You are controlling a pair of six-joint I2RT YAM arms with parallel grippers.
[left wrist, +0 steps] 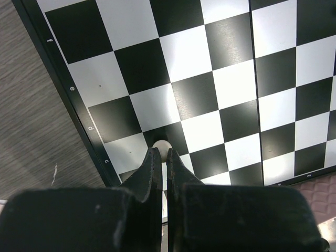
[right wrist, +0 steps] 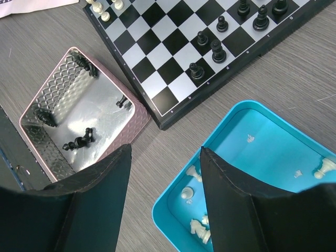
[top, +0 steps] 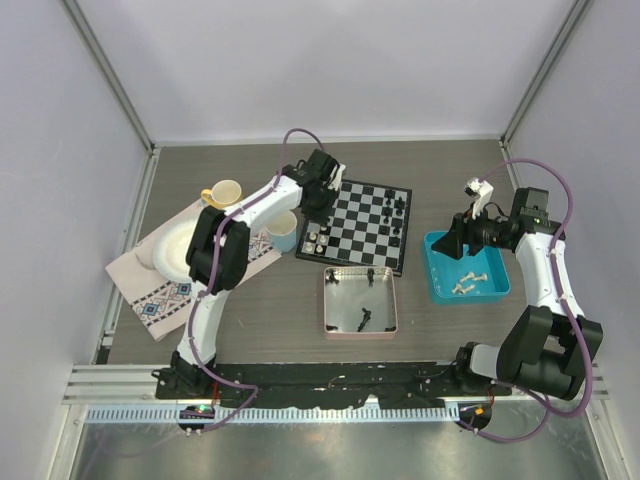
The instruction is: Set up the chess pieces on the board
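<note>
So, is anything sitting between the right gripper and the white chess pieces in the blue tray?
Nothing visible does. The right gripper hangs with jaws open above the blue tray's edge, and the white chess pieces lie loose on its floor, with only the low tray wall beside them.

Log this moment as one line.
left gripper: shut, white piece at tips, over board | right gripper: open, empty, above blue tray edge | setup: unfinished
</note>
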